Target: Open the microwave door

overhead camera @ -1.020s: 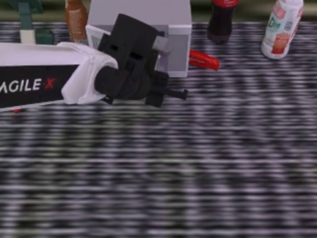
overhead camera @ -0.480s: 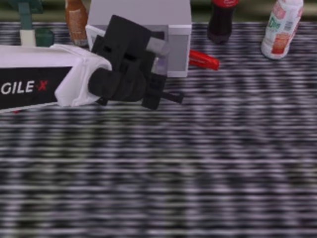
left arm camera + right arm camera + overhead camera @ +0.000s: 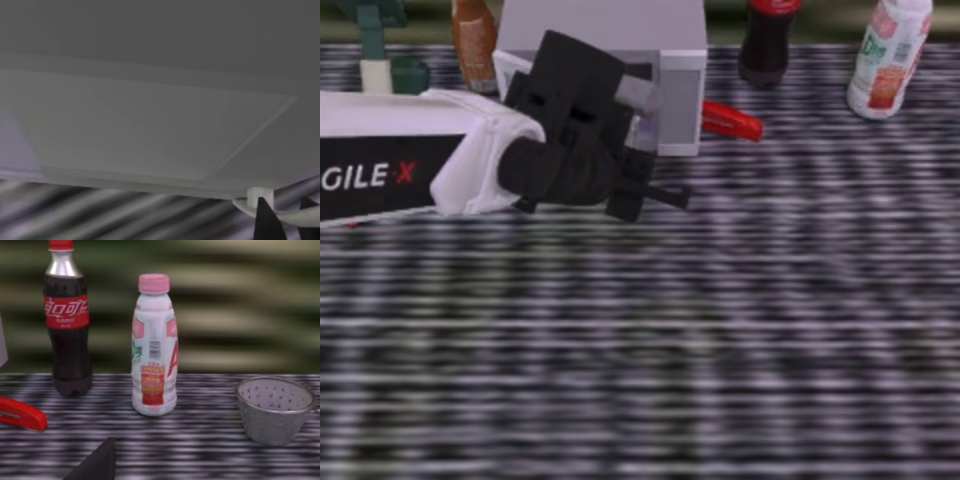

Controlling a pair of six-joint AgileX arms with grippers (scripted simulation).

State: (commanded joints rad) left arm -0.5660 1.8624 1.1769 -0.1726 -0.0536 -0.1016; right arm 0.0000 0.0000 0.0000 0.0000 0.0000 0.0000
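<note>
The light grey microwave (image 3: 600, 25) stands at the table's back, left of centre, with its plain control strip (image 3: 680, 100) on the right. My left arm reaches across its front. My left gripper (image 3: 638, 125) is shut on the pale handle (image 3: 638, 95) of the microwave door (image 3: 506, 68), which stands slightly ajar from its left hinge. In the left wrist view the door's greyish window (image 3: 150, 130) fills the picture, and the dark fingers (image 3: 265, 222) straddle the handle bar (image 3: 295, 216). My right gripper (image 3: 100, 462) is out of the top view, showing only as a dark corner.
A cola bottle (image 3: 767, 40) and a red stapler-like thing (image 3: 730, 122) sit right of the microwave. A white pink-capped bottle (image 3: 890, 55) stands farther right, near a metal strainer cup (image 3: 274, 410). A brown bottle (image 3: 473, 40) and a green-and-white object (image 3: 375, 45) stand at the left.
My left gripper and arm have shifted a little leftward with the handle, swinging the door slightly out. Over the last half second nothing more has moved.
</note>
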